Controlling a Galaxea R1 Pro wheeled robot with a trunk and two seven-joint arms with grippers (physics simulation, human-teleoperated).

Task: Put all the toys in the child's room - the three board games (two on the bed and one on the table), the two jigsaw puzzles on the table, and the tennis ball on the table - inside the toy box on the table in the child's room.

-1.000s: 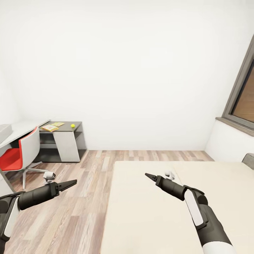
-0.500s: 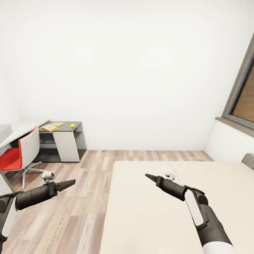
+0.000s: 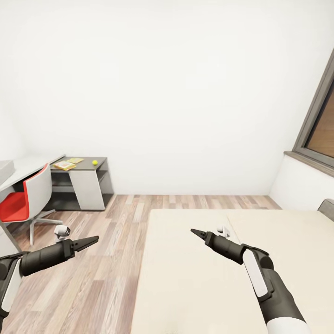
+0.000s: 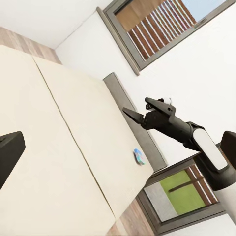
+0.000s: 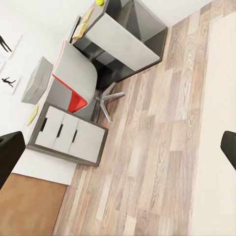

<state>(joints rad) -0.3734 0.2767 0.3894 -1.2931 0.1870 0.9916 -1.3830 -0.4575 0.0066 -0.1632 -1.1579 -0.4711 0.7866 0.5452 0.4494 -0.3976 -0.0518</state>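
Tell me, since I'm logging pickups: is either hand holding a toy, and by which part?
Nothing is held. The left hand and right hand are both empty, tips apart in the air.

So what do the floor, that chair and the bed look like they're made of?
The floor looks like matte wood planks: streaky grain with staggered brown and grey boards. The chair seems a smooth white plastic shell with a red, possibly padded, seat. The bed shows a plain cream cover, probably fabric, with one seam.
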